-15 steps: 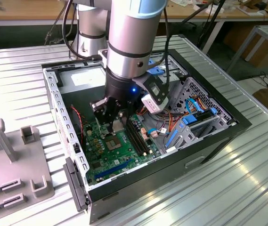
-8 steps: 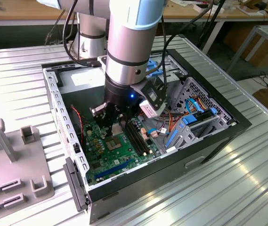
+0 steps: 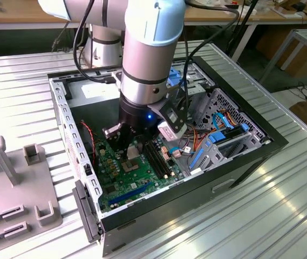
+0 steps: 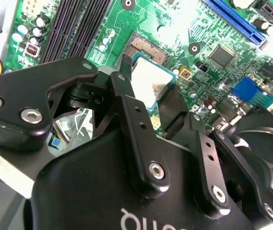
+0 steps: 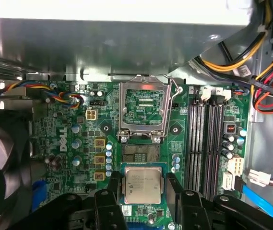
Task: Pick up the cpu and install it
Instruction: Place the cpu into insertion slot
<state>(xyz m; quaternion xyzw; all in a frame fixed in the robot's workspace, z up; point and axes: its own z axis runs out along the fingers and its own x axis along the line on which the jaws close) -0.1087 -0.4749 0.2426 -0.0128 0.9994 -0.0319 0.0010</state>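
Ribbed metal table (image 3: 282,216) carries an open computer case (image 3: 239,167), and the arm reaches down into it. Its gripper (image 3: 132,151) is closed on the cpu (image 5: 143,186), two black fingers (image 5: 113,189) pressing opposite edges, and the cpu seems to hang flat just above the green board (image 5: 74,143). In the first wrist view the open socket (image 5: 141,152) lies just beyond the cpu, straight ahead of the fingers, with its hinged frame (image 5: 144,106) raised on the far side
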